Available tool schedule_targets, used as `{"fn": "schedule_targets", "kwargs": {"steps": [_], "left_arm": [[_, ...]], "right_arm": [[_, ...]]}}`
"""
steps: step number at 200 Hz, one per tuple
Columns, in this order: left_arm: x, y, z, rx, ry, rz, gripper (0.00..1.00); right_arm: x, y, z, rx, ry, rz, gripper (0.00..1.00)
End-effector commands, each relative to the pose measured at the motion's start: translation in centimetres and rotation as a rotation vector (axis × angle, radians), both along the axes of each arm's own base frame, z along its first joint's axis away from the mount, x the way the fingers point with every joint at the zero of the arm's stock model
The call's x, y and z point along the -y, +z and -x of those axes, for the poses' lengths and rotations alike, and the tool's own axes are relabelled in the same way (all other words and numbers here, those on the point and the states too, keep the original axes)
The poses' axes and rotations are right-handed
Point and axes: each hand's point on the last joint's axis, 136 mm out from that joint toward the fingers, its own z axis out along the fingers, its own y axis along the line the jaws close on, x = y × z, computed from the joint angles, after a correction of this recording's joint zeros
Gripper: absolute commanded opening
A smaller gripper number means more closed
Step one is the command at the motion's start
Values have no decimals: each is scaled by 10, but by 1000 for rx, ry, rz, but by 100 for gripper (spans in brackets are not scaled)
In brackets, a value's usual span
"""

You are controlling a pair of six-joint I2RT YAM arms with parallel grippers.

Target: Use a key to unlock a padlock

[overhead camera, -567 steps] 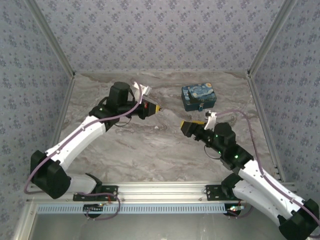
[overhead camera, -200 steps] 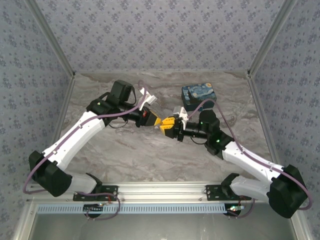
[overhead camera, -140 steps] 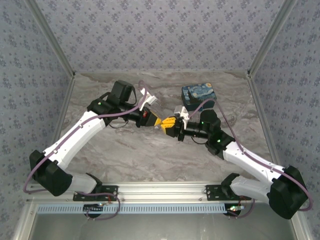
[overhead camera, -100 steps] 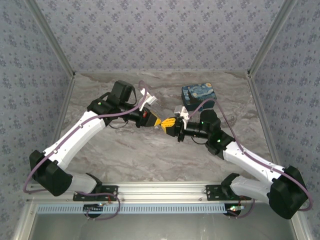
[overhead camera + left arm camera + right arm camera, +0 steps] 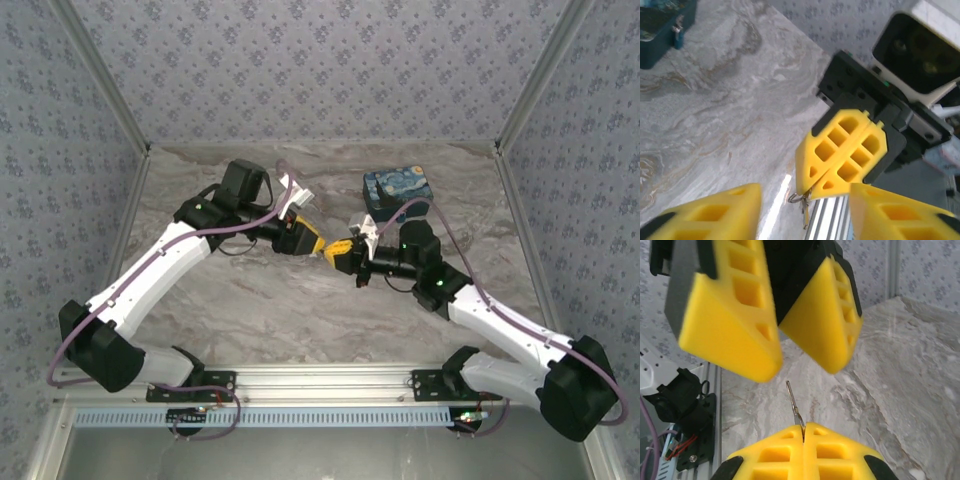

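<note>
The key (image 5: 795,408) is a thin dark sliver standing out from the tips of my right gripper (image 5: 803,428), which is shut on it. In the left wrist view the key (image 5: 804,206) and its small ring hang below the right gripper's closed yellow fingers (image 5: 842,150). My left gripper (image 5: 805,200) is open, its fingers either side of the key without touching it. From above, the left gripper (image 5: 316,243) and right gripper (image 5: 337,252) meet tip to tip above mid-table. The padlock (image 5: 676,30) is a tiny shape on the front of the blue painted box (image 5: 397,192).
The blue starry-night box (image 5: 657,35) stands at the back right of the marble table (image 5: 260,300). Patterned walls close in the back and both sides. An aluminium rail (image 5: 320,380) runs along the near edge between the arm bases.
My left gripper has opened and let go of the key. My right gripper has closed fully on the key.
</note>
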Motion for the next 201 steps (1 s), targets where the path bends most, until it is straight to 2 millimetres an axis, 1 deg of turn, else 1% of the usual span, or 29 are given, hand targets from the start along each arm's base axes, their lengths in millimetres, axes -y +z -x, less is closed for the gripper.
{"fn": "schedule_targets", "kwargs": {"steps": [1,18,30,49,61,81,99,123,145,173,179,182,185,201], "left_arm": [[-2,11,-17,42,83,30,59],[-5,11,-34,49,171,34,67],[-8,5,-50,49,255,9,73],[-9,-14,-77,5,374,-34,77],[-4,-27,-94,-41,426,-45,79],[12,-50,-123,-135,490,-54,82],[29,-70,-147,-210,528,-76,83],[54,-92,-172,-254,551,-104,83],[78,-108,-190,-301,555,-109,83],[107,-124,-206,-362,543,-105,82],[110,-129,-209,-369,544,-111,82],[111,-136,-209,-381,546,-124,82],[115,-130,-214,-373,547,-111,82],[124,-142,-223,-398,558,-115,80]], "right_arm": [[19,-3,-8,-51,-137,7,0],[34,-8,-10,-90,-223,3,0],[43,-10,-9,-119,-270,1,0],[58,-12,-5,-163,-347,1,0],[70,-11,-5,-185,-418,-4,0],[85,-4,0,-205,-486,-16,0],[98,2,3,-230,-545,-30,0],[111,5,8,-274,-603,-42,0],[114,3,11,-305,-611,-58,0],[112,-1,14,-330,-599,-75,0],[112,-2,14,-334,-599,-77,0],[112,-3,14,-335,-600,-75,0],[113,-3,14,-336,-604,-77,0],[114,-6,14,-343,-612,-79,0]]}}
